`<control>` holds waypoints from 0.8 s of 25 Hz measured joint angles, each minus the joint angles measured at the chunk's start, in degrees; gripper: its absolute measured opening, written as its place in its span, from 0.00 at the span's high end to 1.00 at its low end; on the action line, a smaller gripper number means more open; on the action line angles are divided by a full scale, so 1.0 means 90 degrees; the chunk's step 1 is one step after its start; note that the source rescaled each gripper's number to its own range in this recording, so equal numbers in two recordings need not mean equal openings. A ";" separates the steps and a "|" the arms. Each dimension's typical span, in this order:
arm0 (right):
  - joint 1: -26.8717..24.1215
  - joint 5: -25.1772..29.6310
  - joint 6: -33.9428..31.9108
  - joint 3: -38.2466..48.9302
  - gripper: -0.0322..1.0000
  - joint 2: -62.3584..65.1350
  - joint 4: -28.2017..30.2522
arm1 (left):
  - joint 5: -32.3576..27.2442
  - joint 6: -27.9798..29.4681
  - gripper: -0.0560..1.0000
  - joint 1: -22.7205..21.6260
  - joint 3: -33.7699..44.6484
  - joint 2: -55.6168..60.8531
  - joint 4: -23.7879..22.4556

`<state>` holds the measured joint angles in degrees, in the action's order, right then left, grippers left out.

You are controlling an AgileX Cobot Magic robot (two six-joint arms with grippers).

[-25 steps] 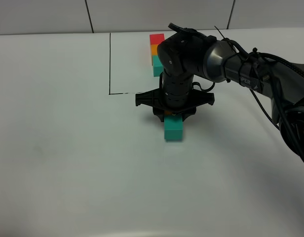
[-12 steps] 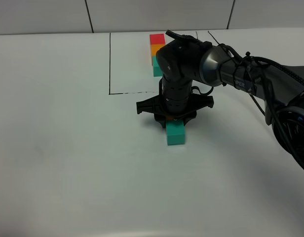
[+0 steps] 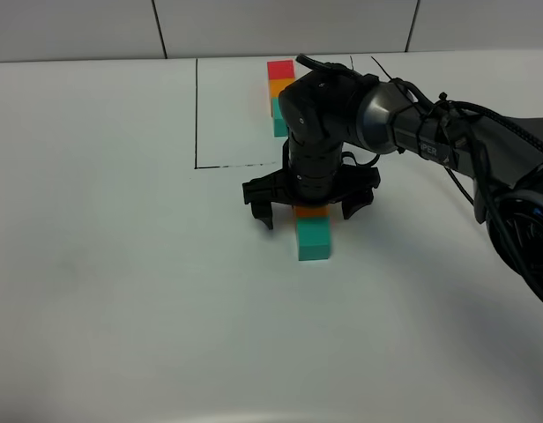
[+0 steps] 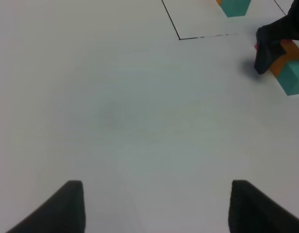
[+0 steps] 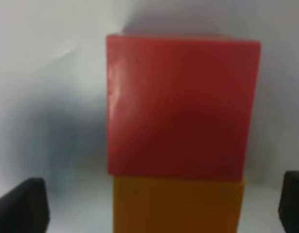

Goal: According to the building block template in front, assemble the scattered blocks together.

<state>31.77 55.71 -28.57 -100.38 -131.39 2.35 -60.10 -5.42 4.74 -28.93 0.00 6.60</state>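
We are letting go with the right hand point(image 3: 309, 208) spread wide around the red block point(image 5: 181, 104) — keeping low, so the row point(image 3: 312, 231) stays aligned.

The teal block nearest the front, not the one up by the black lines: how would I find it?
Look for the black arm reaching in from the right; its end effector hangs open over a short row of blocks. The teal block is the row's near end, touching an orange block. The template has teal too, but sits farther back, inside the drawn lines.
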 joint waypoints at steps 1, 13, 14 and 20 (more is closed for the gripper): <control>0.0000 0.0000 0.0071 0.0000 0.02 0.0049 0.0000 | 0.0000 0.0000 0.60 0.0000 0.0000 0.0000 0.0000; -0.0403 0.0160 0.0962 0.0130 0.00 0.0918 -0.0118 | 0.0000 0.0000 0.60 0.0000 0.0000 0.0000 0.0000; -0.0507 0.0143 0.1089 0.0225 0.00 0.1046 -0.0155 | 0.0000 0.0000 0.60 0.0000 0.0000 0.0000 0.0000; -0.1283 -0.0447 0.1853 0.1600 0.00 0.2081 -0.0468 | 0.0000 0.0000 0.60 0.0000 0.0000 0.0000 0.0000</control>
<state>20.22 51.68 -11.89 -85.97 -112.65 -1.87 -60.10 -5.42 4.74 -28.93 0.00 6.60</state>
